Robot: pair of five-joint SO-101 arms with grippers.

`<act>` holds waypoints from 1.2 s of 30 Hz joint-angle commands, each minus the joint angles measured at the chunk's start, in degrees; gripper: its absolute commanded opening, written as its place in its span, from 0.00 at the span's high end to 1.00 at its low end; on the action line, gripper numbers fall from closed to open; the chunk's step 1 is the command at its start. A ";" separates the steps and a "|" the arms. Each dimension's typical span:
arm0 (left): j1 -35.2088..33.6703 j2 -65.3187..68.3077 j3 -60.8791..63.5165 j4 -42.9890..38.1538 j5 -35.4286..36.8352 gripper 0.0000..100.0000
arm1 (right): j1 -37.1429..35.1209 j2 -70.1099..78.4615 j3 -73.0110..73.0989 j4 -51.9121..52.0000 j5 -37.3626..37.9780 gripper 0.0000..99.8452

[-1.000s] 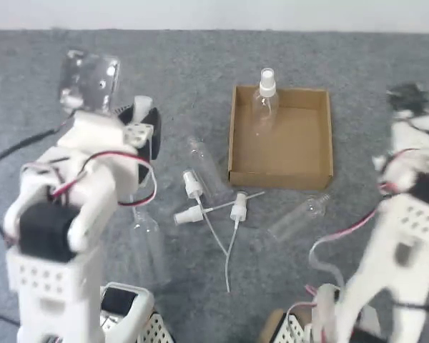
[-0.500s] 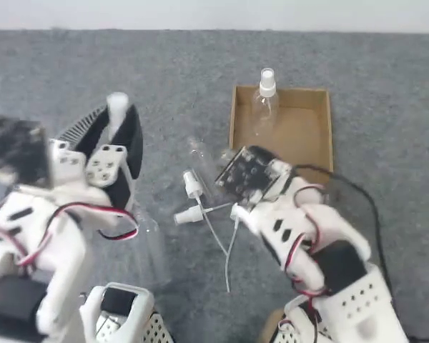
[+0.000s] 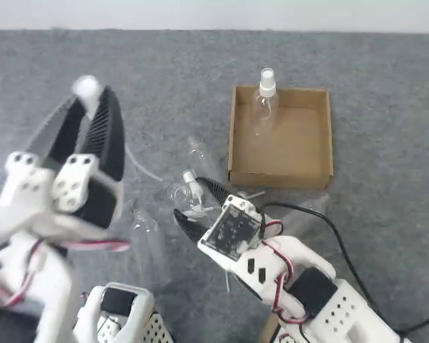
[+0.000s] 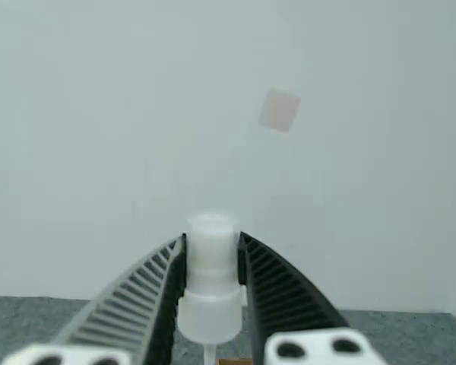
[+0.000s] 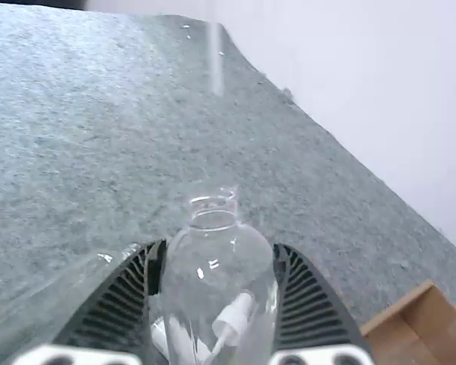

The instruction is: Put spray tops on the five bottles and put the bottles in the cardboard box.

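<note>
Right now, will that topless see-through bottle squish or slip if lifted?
The clear plastic bottle looks empty, so probably light. Its smooth round sides might slip in the right gripper. Thin walls could dent.

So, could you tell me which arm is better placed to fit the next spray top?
Left. The left gripper is shut on a spray top, held high, while the right gripper grips an uncapped bottle with its open neck free. The left arm can probably lower the top onto it.

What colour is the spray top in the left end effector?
The spray top is white; left wrist view.
</note>
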 commanded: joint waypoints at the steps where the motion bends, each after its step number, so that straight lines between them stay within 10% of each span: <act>1: 0.26 -0.26 5.05 -4.84 0.88 0.95 | -0.57 -4.09 0.00 -1.54 -0.88 0.99; 36: 5.54 -0.26 12.18 -2.90 2.90 0.95 | -0.40 -4.79 2.73 -1.54 -0.79 0.99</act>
